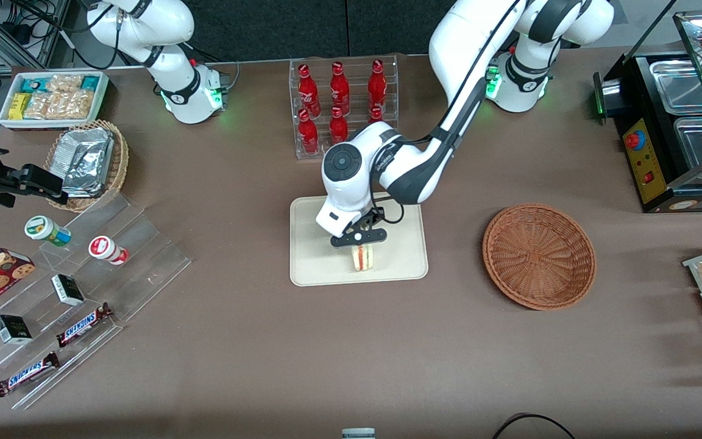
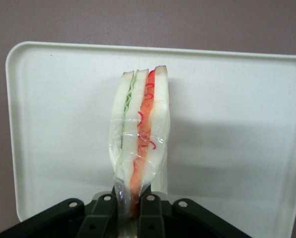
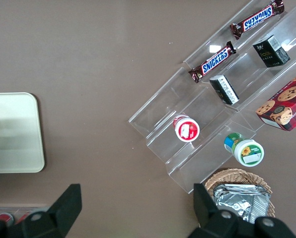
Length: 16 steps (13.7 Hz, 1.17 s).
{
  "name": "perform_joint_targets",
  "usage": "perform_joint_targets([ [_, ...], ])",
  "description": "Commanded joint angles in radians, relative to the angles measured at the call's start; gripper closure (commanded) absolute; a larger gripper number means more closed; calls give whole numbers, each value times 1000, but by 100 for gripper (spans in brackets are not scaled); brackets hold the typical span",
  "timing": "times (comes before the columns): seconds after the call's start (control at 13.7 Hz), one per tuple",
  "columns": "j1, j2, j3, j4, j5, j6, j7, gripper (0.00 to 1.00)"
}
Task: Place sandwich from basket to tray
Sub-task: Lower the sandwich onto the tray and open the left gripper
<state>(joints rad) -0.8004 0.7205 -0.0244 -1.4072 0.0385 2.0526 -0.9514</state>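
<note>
1. Clamped on the sandwich (image 2: 139, 134), my tool (image 1: 360, 238) hangs over the tray (image 1: 311, 256) at the centre of the front frame; both fingers (image 2: 149, 208) pinch the wrapped wedge at one end.
2. Bread, green and red filling layers show edge-on, and the wedge stands upright over the part of the tray nearest the front camera; I cannot tell whether it touches the tray.
3. Beside the tray, toward my working arm's end of the counter (image 1: 253, 353), sits the basket (image 1: 538, 256), holding nothing.
4. Farther from the front camera, in the upper middle of the frame, stands a rack of red bottles (image 1: 340, 103).
</note>
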Motion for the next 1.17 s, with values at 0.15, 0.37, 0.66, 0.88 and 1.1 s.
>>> perform_joint_targets([
  [0.15, -33, 34, 15, 31, 0, -2, 7, 100],
  [0.37, -48, 40, 15, 28, 0, -3, 7, 67],
  [0.66, -52, 37, 17, 31, 18, -12, 3, 0],
  [0.88, -39, -28, 26, 36, 15, -84, -10, 0],
  [1.1, 53, -160, 27, 36, 8, -222, -7, 0],
])
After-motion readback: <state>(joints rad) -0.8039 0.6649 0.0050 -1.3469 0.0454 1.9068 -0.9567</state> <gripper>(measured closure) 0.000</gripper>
